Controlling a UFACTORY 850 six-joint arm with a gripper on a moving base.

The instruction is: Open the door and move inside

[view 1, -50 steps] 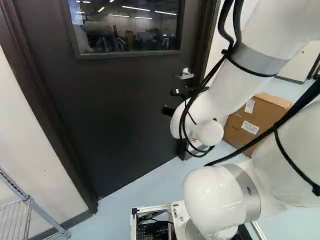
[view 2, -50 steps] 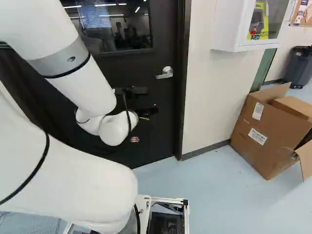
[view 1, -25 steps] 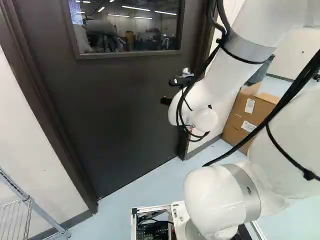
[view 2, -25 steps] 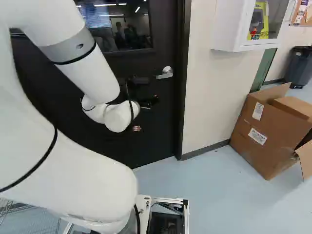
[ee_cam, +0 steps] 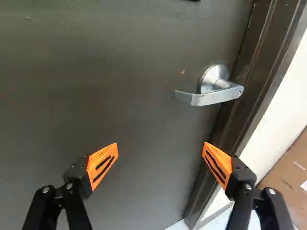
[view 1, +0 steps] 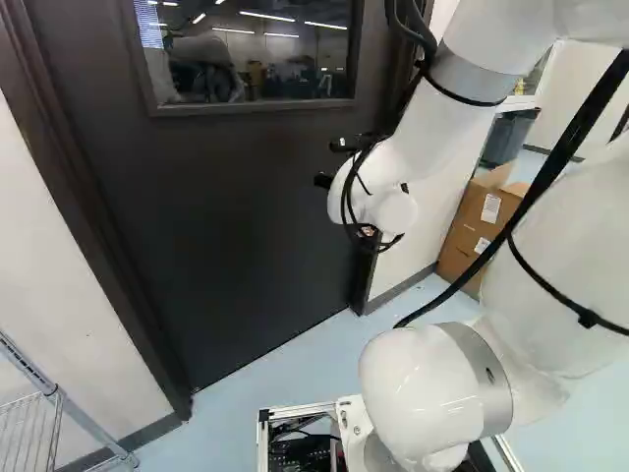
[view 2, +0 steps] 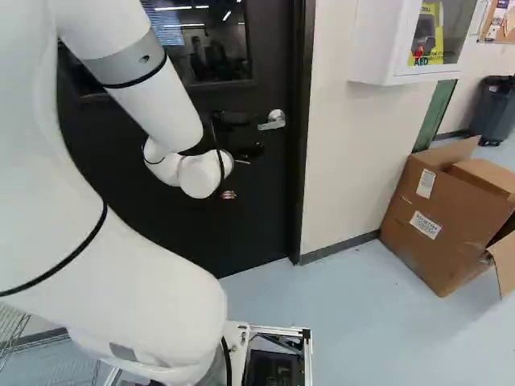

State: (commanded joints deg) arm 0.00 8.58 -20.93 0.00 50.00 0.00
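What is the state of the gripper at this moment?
Gripper: open, fingers wide apart, holding nothing; the handle is ahead, not between its fingers.

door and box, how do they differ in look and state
The door is dark with a window; the box is brown cardboard with white labels. The door is shut in its frame, while the box stands with its flaps open. The door is much taller than the box. Both have flat faces.
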